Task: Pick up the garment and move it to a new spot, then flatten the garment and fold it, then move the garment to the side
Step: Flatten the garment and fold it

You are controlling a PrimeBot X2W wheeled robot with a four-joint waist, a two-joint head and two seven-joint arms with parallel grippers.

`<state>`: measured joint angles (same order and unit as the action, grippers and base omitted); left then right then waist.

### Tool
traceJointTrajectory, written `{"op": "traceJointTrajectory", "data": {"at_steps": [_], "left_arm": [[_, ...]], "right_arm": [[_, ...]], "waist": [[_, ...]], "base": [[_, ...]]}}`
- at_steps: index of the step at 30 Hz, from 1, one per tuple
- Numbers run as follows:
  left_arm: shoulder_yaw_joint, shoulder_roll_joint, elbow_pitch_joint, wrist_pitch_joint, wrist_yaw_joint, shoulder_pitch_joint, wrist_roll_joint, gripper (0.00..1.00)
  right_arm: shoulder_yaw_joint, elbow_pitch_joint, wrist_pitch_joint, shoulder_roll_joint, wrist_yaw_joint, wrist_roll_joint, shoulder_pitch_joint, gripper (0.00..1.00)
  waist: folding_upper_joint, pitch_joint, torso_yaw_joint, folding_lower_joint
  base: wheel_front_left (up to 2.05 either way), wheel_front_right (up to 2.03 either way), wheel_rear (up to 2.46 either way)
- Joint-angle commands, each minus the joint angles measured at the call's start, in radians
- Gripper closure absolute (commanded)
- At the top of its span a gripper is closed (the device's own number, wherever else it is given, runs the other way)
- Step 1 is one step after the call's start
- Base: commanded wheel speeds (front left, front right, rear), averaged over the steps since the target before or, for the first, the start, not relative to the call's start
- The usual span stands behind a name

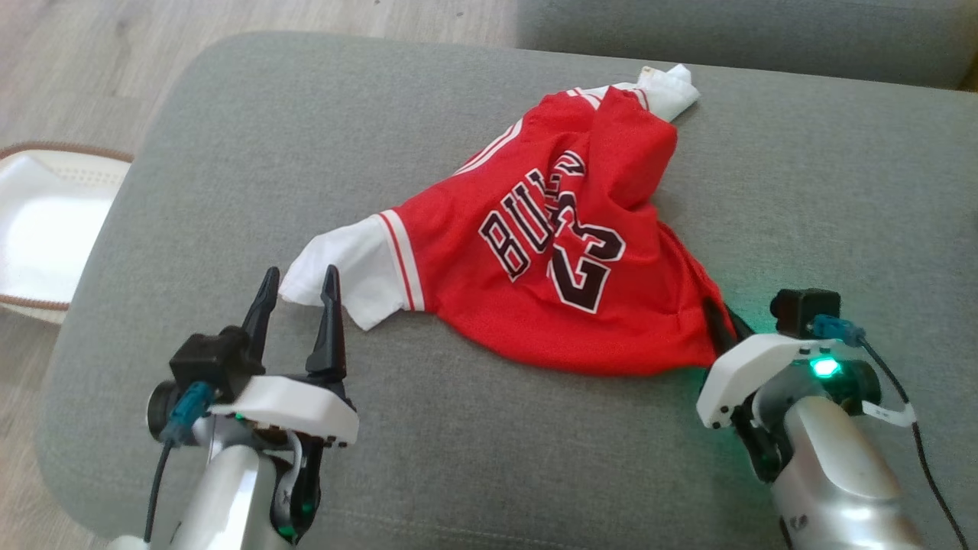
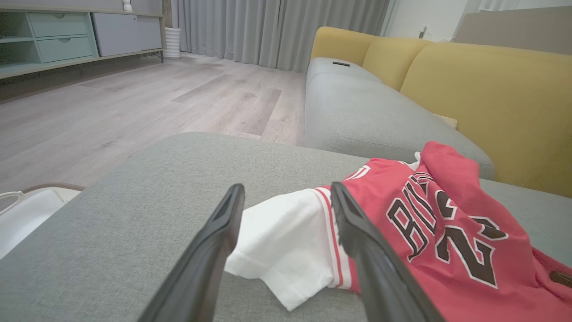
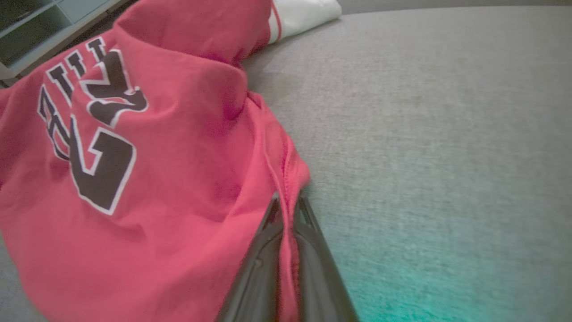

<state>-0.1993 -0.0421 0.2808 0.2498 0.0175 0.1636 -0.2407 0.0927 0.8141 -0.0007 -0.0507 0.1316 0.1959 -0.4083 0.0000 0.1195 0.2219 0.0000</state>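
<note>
A red jersey with white sleeves and black "BULLS 23" lettering, the garment, lies crumpled on the grey cushion. My left gripper is open, its two dark fingers straddling the tip of the near white sleeve. My right gripper is shut on the garment's red hem at its right corner, with cloth pinched between the fingers. In the head view the right fingers are visible at the edge of the red fabric. The far white sleeve points toward the back of the cushion.
A white basket with a brown rim stands on the wooden floor left of the cushion. Beyond it runs a grey sofa seat with yellow backrests. A small dark object lies on the far seat.
</note>
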Motion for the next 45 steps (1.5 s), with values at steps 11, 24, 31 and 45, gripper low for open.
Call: {"op": "traceJointTrajectory", "data": {"at_steps": [11, 24, 31, 45], "left_arm": [[0.031, -0.008, -0.029, 0.012, 0.0, 0.028, -0.006, 0.0], [0.012, -0.008, -0.025, 0.012, -0.004, 0.039, -0.019, 0.0], [0.016, -0.008, -0.014, 0.012, -0.008, 0.024, -0.018, 0.0], [0.032, -0.008, -0.03, 0.012, -0.017, -0.04, -0.017, 0.0]], "right_arm": [[-0.193, -0.105, -0.069, -0.024, -0.001, -0.175, -0.074, 1.0], [-0.461, -0.177, -0.036, -0.005, -0.001, -0.421, -0.091, 0.0], [-0.398, -0.184, -0.172, 0.0, -0.001, -0.426, -0.071, 0.0], [-0.165, -0.398, -0.254, 0.0, -0.001, -0.055, 0.292, 0.0]], "waist": [[0.0, -0.019, -0.062, 0.0], [0.0, -0.008, -0.085, 0.0], [0.0, -0.039, -0.093, 0.0], [0.0, -0.076, -0.156, 0.0]], "base": [[0.0, 0.0, 0.0], [0.0, 0.0, 0.0], [0.0, 0.0, 0.0], [0.0, 0.0, 0.0]]}}
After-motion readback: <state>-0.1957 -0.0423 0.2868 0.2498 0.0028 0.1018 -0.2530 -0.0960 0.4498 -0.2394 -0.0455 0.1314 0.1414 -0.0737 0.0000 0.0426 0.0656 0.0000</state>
